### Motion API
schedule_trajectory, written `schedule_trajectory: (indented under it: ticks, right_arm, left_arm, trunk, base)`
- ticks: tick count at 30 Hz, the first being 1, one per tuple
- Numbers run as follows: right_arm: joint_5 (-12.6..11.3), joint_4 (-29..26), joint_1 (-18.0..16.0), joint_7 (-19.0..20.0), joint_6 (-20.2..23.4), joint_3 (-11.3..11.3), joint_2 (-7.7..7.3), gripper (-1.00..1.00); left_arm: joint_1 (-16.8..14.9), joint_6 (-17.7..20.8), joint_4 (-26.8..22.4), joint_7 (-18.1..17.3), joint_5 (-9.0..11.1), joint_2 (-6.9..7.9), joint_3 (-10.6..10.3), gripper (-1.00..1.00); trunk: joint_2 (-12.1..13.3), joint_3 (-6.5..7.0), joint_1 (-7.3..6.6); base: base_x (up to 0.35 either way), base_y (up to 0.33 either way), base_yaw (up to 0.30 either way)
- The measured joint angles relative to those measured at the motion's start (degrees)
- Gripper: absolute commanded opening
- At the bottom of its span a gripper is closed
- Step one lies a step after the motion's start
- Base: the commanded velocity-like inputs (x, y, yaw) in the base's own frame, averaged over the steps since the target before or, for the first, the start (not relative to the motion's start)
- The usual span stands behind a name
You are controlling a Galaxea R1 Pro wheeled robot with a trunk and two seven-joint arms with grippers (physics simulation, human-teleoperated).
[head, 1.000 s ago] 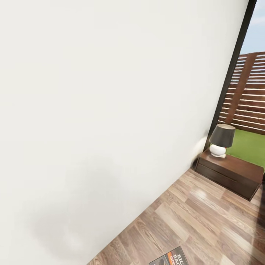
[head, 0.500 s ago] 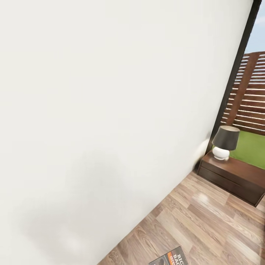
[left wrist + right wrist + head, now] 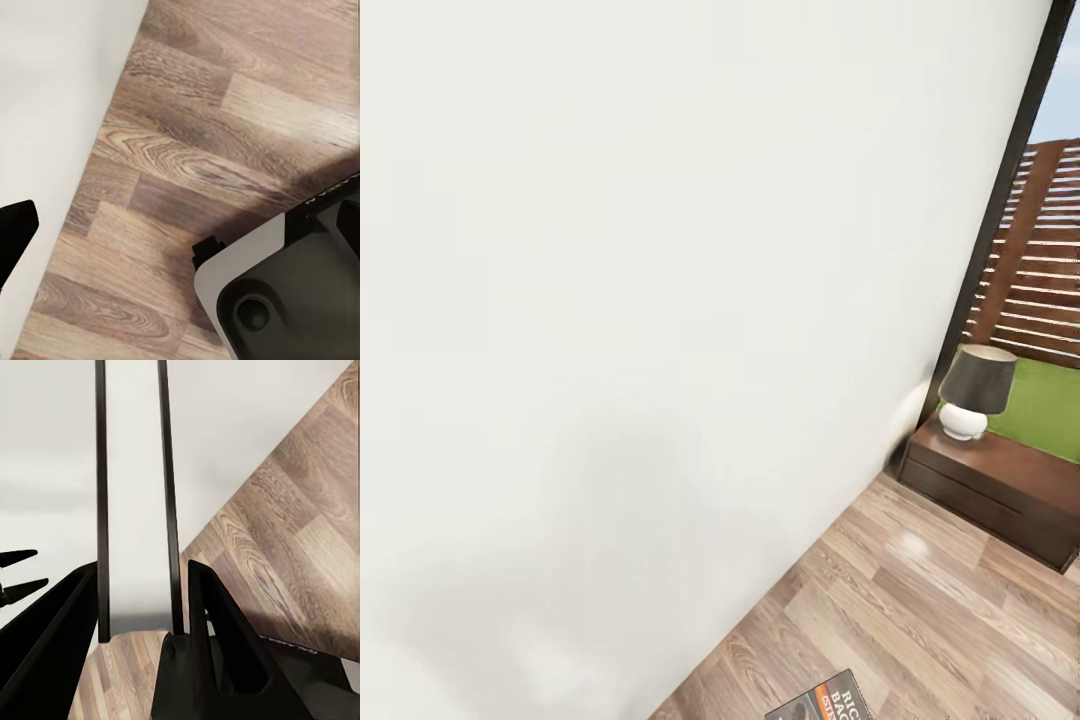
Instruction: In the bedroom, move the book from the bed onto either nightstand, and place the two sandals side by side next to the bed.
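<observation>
The book (image 3: 823, 703), dark with an orange-red picture and white lettering, pokes in at the bottom edge of the head view above the wood floor. In the right wrist view the book (image 3: 135, 510) stands edge-on, two thin dark covers with pale pages between, and my right gripper (image 3: 142, 566) is shut on it. A nightstand (image 3: 1000, 490), low, dark brown and with drawers, stands against the white wall at the right. In the left wrist view my left gripper (image 3: 180, 225) is open over bare floor, one black fingertip (image 3: 15, 232) at the picture's edge. Bed and sandals are out of view.
A lamp (image 3: 977, 390) with a dark shade and white base sits on the nightstand. A large white wall (image 3: 660, 300) is close ahead and to the left. A black window frame (image 3: 1000, 200) shows a slatted fence and grass. My own base (image 3: 292, 292) is in the left wrist view.
The head view has shifted: the nightstand and lamp sit lower and further right in the picture, and more wall shows. The book keeps its place at the bottom edge.
</observation>
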Motion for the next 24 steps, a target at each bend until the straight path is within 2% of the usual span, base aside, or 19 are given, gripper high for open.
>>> schedule_trajectory:
  ticks: [24]
  right_arm:
    - [0.1, 0.0, 0.0, 0.0, 0.0, 0.0, -0.01, -1.0]
  left_arm:
    - [0.0, 0.0, 0.0, 0.0, 0.0, 0.0, 0.0, 1.0]
  trunk:
    - [0.0, 0.0, 0.0]
  base:
    - [0.001, 0.0, -0.277]
